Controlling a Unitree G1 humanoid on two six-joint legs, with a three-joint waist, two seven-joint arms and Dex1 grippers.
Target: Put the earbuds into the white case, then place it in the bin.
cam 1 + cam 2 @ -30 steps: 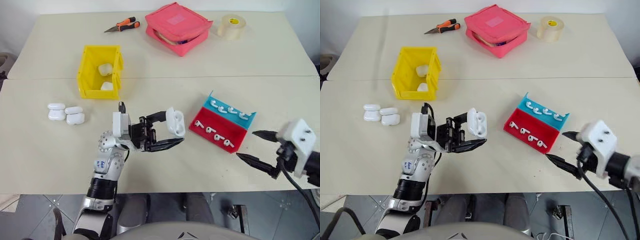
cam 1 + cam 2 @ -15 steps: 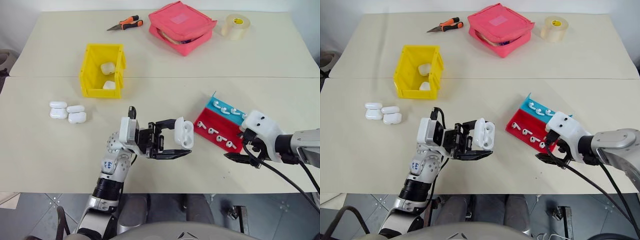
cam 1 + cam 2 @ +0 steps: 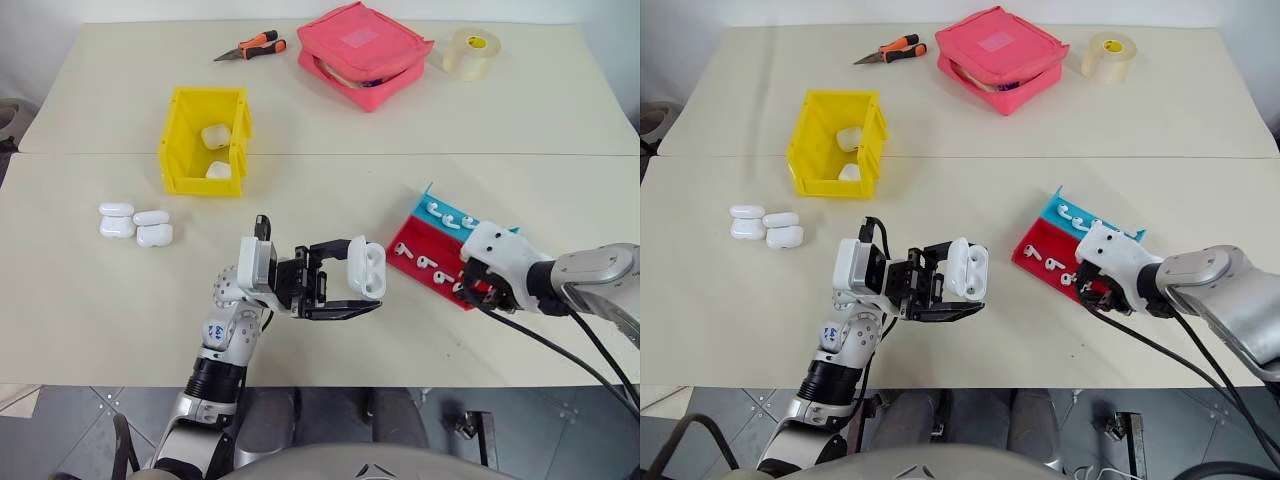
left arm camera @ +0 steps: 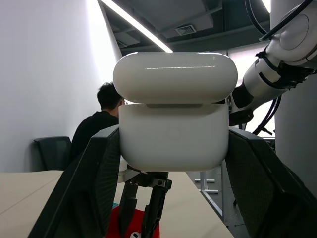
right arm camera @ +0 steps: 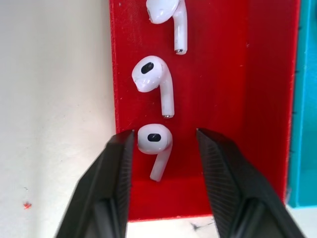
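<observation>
Risk number one is at the right hand [image 5: 163, 148]: its two fingers stand apart on both sides of the nearest earbud [image 5: 154, 144], which lies in the red part of the tray [image 5: 233, 74], and they do not yet touch it. The earbud is small and glossy, so I judge it can slip out or flip when the fingers close, mostly if they catch only the round head. The left finger [image 5: 111, 178] is also very near the tray's red wall, so it may land on the wall and push the tray on the counter [image 3: 500, 110].

This earbud lies flat, its long axis running from the head to the stem, with the stem toward the wrist camera (slightly slanted). Three more earbuds [image 5: 153, 82] lie beyond it in the same row, with similar direction.

The left hand [image 3: 345, 290] holds the white case [image 3: 368, 268] tightly above the counter, between the tray and the yellow bin [image 3: 203, 140]. The lid is open and the case stands nearly upright. If it tilts, the earbud may miss the socket.
</observation>
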